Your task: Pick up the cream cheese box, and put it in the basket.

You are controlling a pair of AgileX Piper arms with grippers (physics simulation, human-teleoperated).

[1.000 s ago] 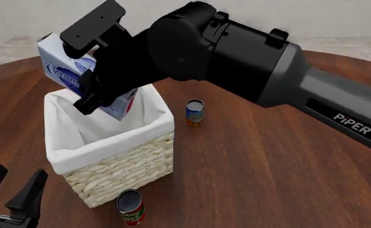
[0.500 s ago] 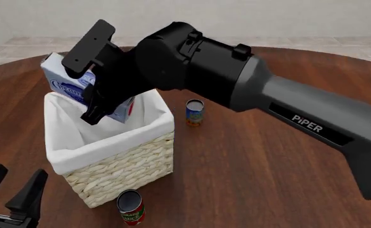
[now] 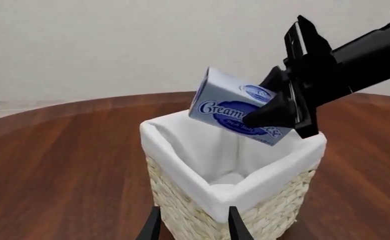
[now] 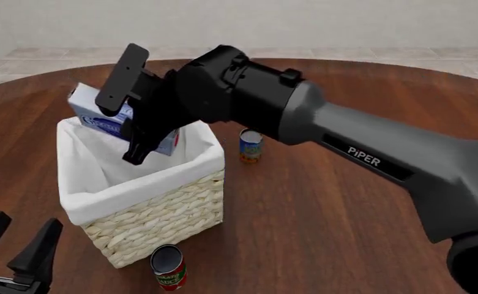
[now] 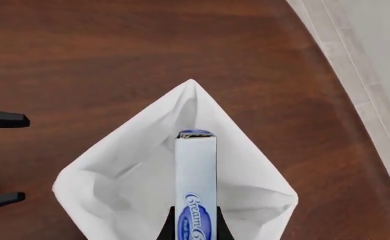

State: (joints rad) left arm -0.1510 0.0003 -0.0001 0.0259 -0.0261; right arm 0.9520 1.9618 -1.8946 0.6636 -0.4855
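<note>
The cream cheese box is light blue and white with a dark-blue oval logo. My right gripper is shut on it and holds it tilted over the far side of the basket, its lower end at about rim level. The basket is pale woven wicker with a white liner. In the left wrist view the box hangs above the basket's rim. In the right wrist view the box points down into the liner. My left gripper is open and empty, near the table's front left.
A blue can stands just right of the basket. A red-and-green can stands at the basket's near corner, close to my left gripper. The right arm spans the table from the right.
My right arm has lowered the box and carried it farther away, from well above the basket down to its rim. The left gripper has not moved.
</note>
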